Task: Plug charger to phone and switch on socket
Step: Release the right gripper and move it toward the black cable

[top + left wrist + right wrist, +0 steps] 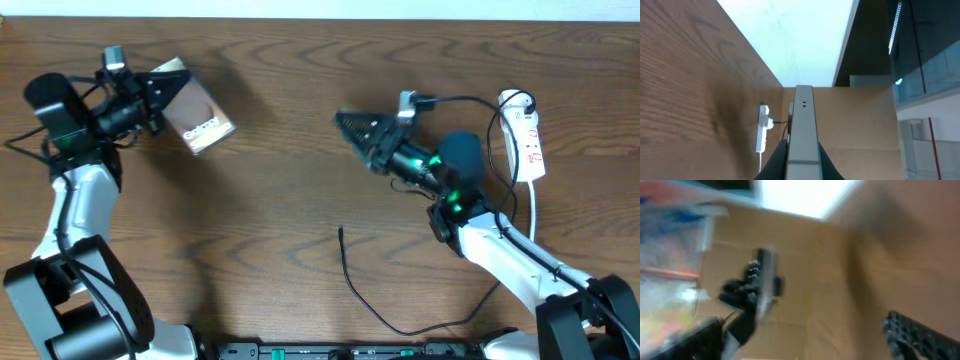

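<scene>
At table (pixel 280 200): one phone (pixel 198 117), one socket (pixel 528 137)

Your left arm (pixel 75 200) is stretching from the near left corner toward the far side, with its wrist bending to the right. Your left gripper (pixel 158 96) is pressing its fingers (pixel 778 161) against both flat faces of the phone (pixel 200 118), gripping it by one end. Your right arm (pixel 505 248) is reaching from the near right toward the middle. Your right gripper (pixel 348 126) is pointing left, its jaws standing apart.
</scene>
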Tool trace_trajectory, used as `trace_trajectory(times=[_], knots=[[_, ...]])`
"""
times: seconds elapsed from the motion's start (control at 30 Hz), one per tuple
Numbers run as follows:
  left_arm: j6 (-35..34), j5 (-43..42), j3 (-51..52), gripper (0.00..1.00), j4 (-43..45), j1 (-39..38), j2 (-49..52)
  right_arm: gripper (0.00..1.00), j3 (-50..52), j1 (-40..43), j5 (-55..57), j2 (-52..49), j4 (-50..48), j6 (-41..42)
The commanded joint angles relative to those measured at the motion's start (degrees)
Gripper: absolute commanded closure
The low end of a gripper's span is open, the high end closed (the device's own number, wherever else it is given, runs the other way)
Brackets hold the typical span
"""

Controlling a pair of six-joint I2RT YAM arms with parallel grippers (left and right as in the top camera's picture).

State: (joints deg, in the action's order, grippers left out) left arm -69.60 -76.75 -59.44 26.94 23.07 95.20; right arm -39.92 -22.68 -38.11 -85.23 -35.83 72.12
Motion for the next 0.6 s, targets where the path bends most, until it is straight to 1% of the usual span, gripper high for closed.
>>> trace_trajectory(times=[0.0, 0.03, 0.07, 0.13, 0.2, 0.33, 0.4, 0.47, 0.57], knots=[[1.0, -5.4, -0.2, 0.93, 0.7, 2.5, -0.8, 0.01, -2.7, -3.8, -1.5, 0.1, 12.8, -13.0], [1.0, -5.3, -0.2, 0.93, 0.7, 2.8, -0.8, 0.01, -3.4, -5.0, 0.0, 0.1, 17.7, -15.2], [1.8, -5.3, -0.2, 0.93, 0.7, 3.7, -0.8, 0.01, -4.9, -7.6, 3.9, 0.1, 27.2, -19.0], [3.3, -5.3, -0.2, 0.93, 0.6, 4.4, -0.8, 0.01, -6.3, -10.6, 9.7, 0.1, 37.0, -21.8], [3.6, -5.3, -0.2, 0.93, 0.7, 5.1, -0.8, 0.01, -7.0, -12.7, 14.1, 0.1, 43.5, -22.5], [3.6, -5.3, -0.2, 0.92, 0.7, 5.9, -0.8, 0.01, -7.1, -16.0, 21.0, 0.1, 53.4, -22.2], [3.7, -5.3, -0.2, 0.93, 0.6, 5.9, -0.8, 0.01, -7.1, -17.7, 24.9, 0.1, 57.8, -20.2], [4.4, -5.4, -0.2, 0.93, 0.6, 5.9, -0.8, 0.01, -7.1, -19.6, 29.9, 0.1, 61.3, -17.8], [4.7, -5.4, -0.2, 0.92, 0.6, 5.9, -0.8, 0.01, -6.8, -22.5, 36.3, 0.1, 63.0, -15.9]])
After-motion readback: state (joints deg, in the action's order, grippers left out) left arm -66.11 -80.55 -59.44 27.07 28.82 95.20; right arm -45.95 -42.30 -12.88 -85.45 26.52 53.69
